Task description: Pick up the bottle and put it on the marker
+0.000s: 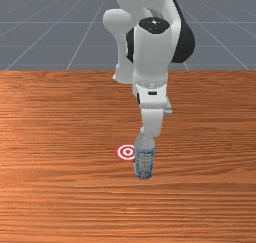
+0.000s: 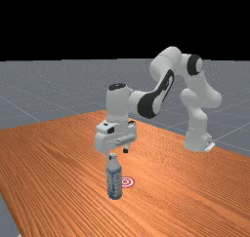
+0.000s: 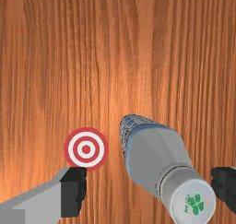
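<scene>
The wooden table [image 2: 53, 153] is orange-brown, its grain streaked all over, and a grey floor [image 1: 35, 27] with pale grid lines lies beyond its far edge in the front view. In the far view, black fills the space above the floor. The white and black arm [image 2: 168, 65] stands at the far view's right and reaches left.

The bottle [image 1: 144, 159] stands upright on the wood, blue and white label below a pale top. The marker [image 1: 126, 152] – red and white rings – lies flat just beside it, to the front view's left and a little farther; the bottle hides its edge there.

The gripper [image 2: 118, 154] is over the bottle, fingers wide apart. The bottle's cap [image 3: 189, 195] sits between them, nearer one finger, with a gap on each side.
</scene>
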